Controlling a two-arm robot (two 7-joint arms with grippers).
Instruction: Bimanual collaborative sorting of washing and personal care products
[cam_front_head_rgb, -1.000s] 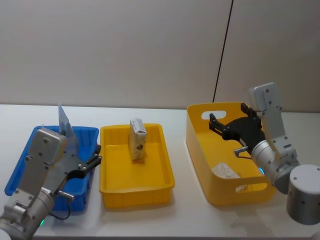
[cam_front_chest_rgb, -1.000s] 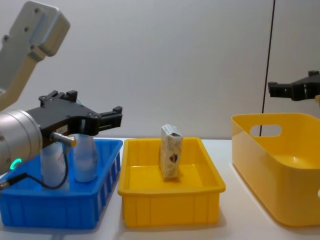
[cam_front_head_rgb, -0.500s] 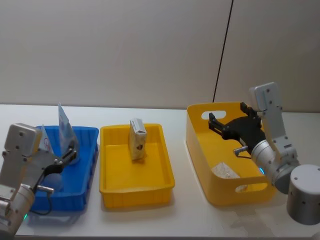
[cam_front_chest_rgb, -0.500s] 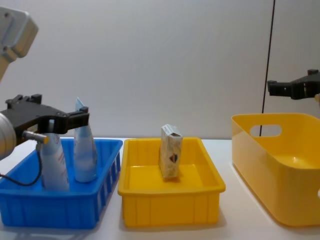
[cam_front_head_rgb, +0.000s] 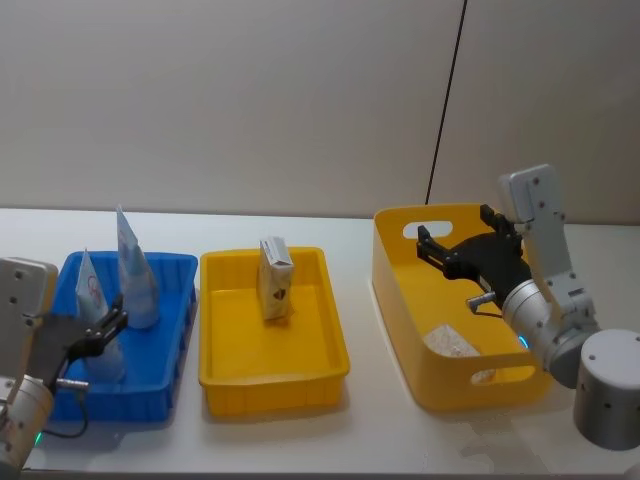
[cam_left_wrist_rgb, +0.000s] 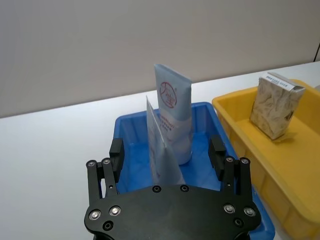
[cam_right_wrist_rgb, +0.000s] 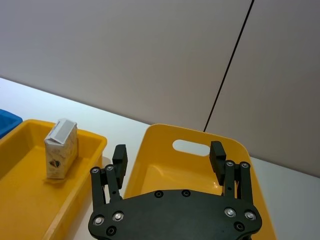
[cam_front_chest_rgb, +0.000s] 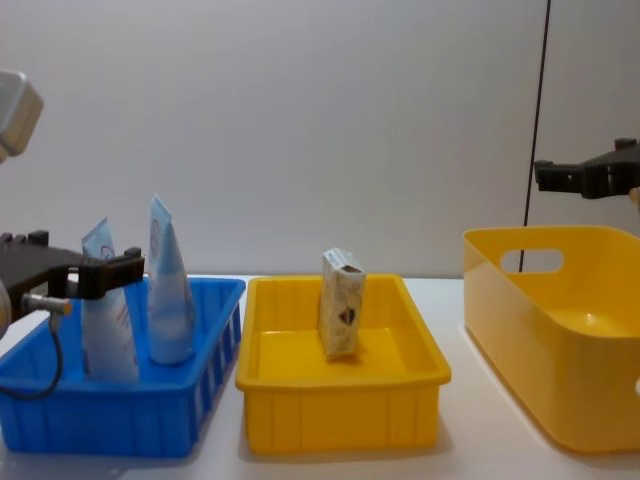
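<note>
Two light-blue tapered tubes stand upright in the blue bin (cam_front_head_rgb: 186, 312). The nearer tube (cam_front_head_rgb: 92, 298) bears a red round logo; the taller tube (cam_front_head_rgb: 135, 268) stands behind it. A cream carton (cam_front_head_rgb: 275, 281) stands upright in the yellow tray (cam_front_head_rgb: 272, 391). My left gripper (cam_front_head_rgb: 101, 335) is open beside the front tube, holding nothing. In the left wrist view both tubes (cam_left_wrist_rgb: 173, 118) stand ahead of the open gripper (cam_left_wrist_rgb: 166, 150). My right gripper (cam_front_head_rgb: 456, 243) hangs open above the large yellow bin (cam_front_head_rgb: 400, 300).
A pale item (cam_front_head_rgb: 451, 343) lies on the bottom of the large yellow bin. The three containers stand in a row on the white table (cam_front_head_rgb: 370, 430), with a plain wall close behind. A dark seam runs down the wall behind the large bin.
My left arm has drawn back from over the blue bin toward the near left, gripper open, leaving both tubes standing uncovered. The right arm has not moved.
</note>
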